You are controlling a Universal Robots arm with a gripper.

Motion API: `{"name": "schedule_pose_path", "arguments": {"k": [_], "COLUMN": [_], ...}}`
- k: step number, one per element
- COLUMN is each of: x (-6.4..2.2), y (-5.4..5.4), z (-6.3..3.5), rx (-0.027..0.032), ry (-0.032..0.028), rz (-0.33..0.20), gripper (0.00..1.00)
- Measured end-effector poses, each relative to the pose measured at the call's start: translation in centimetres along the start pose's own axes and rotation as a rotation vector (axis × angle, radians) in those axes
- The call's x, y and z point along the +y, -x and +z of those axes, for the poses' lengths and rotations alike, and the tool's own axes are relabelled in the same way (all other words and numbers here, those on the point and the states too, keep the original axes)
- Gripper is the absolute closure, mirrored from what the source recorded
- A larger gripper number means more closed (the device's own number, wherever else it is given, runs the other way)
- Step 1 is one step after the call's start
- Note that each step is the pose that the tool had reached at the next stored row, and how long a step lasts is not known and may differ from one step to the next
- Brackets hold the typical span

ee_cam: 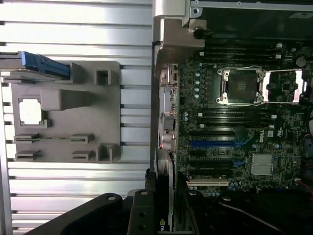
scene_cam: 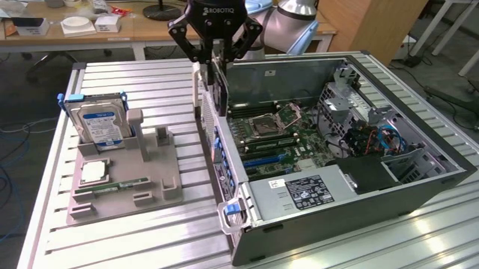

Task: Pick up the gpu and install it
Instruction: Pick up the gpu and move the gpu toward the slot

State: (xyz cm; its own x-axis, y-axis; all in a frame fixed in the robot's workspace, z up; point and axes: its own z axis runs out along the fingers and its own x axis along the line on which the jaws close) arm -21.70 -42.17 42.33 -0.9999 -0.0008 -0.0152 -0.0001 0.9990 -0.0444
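My gripper is pinching the gpu by its upper edge, with the two black fingers closed onto the card from either side. The card hangs upright, on edge, above the rear wall of the open computer case, on the side facing the grey parts holder. It is not seated in any slot on the motherboard. In the exterior view it is a thin, flat black board. Its lower edge shows dark against the pale top rim of the case wall, but I cannot tell how high above the slots it sits. In the wrist view it shows edge-on, and the fingers cut off most of it. Well apart on the desk, the holder carries an upright hard drive with a blue label, a processor chip and a memory stick.
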Motion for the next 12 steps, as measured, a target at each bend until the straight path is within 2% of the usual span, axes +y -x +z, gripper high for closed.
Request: {"name": "schedule_pose_path", "arguments": {"k": [12], "x": [0.00], "y": [2.4], "z": [0.04], "rx": [0.0000], "ry": [0.0001], "rz": [0.000], "gripper": [0.74]}}
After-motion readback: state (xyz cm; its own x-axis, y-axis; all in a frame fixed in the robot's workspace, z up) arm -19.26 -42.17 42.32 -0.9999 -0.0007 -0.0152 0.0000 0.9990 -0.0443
